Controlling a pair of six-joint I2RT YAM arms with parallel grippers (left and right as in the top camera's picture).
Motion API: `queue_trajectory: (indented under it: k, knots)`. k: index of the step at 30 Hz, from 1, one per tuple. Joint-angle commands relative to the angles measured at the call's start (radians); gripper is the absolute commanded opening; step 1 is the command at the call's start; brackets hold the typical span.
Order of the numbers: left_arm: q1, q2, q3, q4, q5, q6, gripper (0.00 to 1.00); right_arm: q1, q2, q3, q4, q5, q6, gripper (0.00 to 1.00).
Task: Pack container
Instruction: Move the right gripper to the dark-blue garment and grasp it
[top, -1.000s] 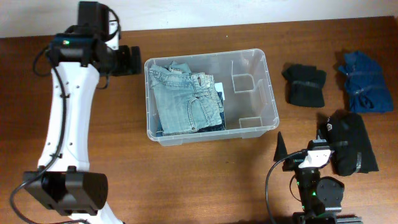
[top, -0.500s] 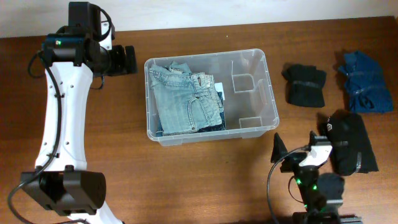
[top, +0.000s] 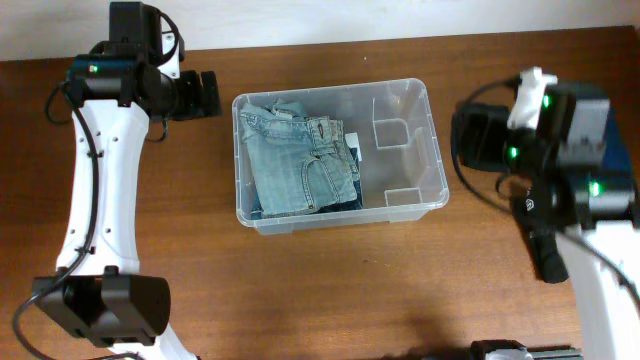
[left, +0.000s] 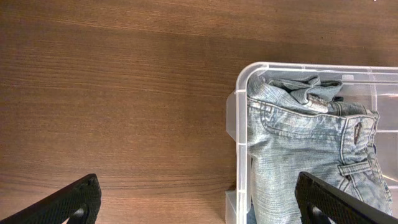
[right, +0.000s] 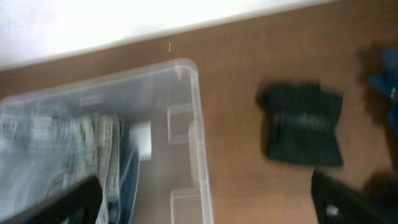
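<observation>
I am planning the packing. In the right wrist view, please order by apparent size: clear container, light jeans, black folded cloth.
1. container
2. light jeans, cut off by the frame edge
3. black folded cloth, clearly smallest

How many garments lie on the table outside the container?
3. One black garment right of the container; a second black one nearer, partly under the right arm; a blue one far right. The arm may hide more.
</observation>
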Motion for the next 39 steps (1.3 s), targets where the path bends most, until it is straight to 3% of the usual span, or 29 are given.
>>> queue_trajectory:
  k: [1, 5, 12, 20, 25, 39]
  knots:
    - [0.003, -0.016, 0.011, -0.005, 0.011, -0.008, 1.00, -0.057, 0.095, 0.113, -0.004, -0.003, 0.000, 0.98]
    - [0.003, -0.016, 0.011, -0.005, 0.011, -0.008, 0.99, -0.248, 0.198, 0.165, 0.001, -0.093, 0.033, 0.98]
    - [0.003, -0.016, 0.011, -0.024, 0.010, -0.008, 0.99, -0.549, 0.343, 0.165, 0.039, -0.182, -0.042, 0.98]
    - [0.003, -0.016, 0.011, -0.037, -0.037, -0.008, 0.99, -0.777, 0.537, 0.165, 0.154, -0.389, -0.048, 0.98]
    - [0.022, -0.016, 0.011, -0.018, -0.194, -0.009, 0.99, -0.831, 0.663, 0.165, 0.240, -0.433, -0.045, 0.98]
    - [0.050, -0.016, 0.011, -0.023, -0.200, -0.008, 0.99, -0.843, 0.835, 0.165, 0.401, -0.446, 0.025, 0.97]
